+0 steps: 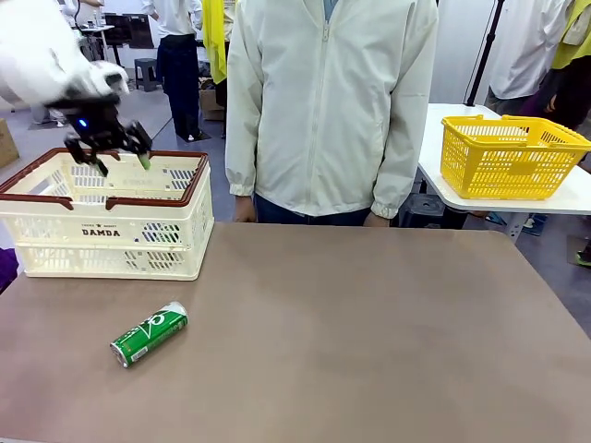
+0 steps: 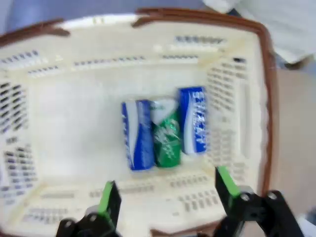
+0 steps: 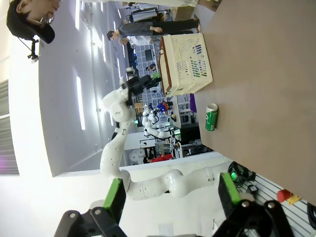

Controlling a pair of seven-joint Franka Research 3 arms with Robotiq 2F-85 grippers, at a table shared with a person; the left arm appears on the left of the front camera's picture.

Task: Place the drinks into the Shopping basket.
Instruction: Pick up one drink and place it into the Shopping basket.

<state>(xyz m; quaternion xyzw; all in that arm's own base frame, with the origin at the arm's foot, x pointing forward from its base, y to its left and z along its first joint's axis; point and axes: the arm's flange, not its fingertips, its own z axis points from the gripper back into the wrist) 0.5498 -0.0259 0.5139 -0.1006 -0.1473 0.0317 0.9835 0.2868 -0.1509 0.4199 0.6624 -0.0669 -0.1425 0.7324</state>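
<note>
Four cans counted in all: two blue, two green. Inside the Shopping basket point(image 2: 148, 64), three lying on the floor side by side and touching: blue can point(image 2: 138, 134), green can point(image 2: 167, 133) between, second blue can point(image 2: 193, 120) on the far flank. Outstanding: one green can on the table point(image 1: 149, 333), lying on its side in front of the basket's DAMDA face, a little toward the table's near edge, well apart from the basket wall; also visible from the right wrist point(image 3: 211, 117).

One basket on the table point(image 1: 369, 332), cream perforated walls, dark brown-red rim. One yellow mesh basket point(image 1: 510, 157) on a separate table far to the basket's right, not part of the job.

Left gripper point(image 1: 117, 153) above the basket's open top, fingers spread wide, nothing between them; same spread seen from its wrist, green pads point(image 2: 108, 197) apart over the three cans. Right gripper point(image 3: 170, 195) raised well clear of the basket, fingers wide, holding nothing.

Handling assessment of the remaining can: judged light, rigid but thin-walled, likely to dent under hard squeeze; smooth painted metal, likely slippery; round, so liable to roll when nudged. Recommended hold: across the cylindrical body near mid-length, pads on opposite sides, approach from above with jaws set crosswise to the can's long axis. Silver ends to be avoided.

One person standing at the far side, beyond the basket's right end, hands point(image 1: 244, 210) down.
</note>
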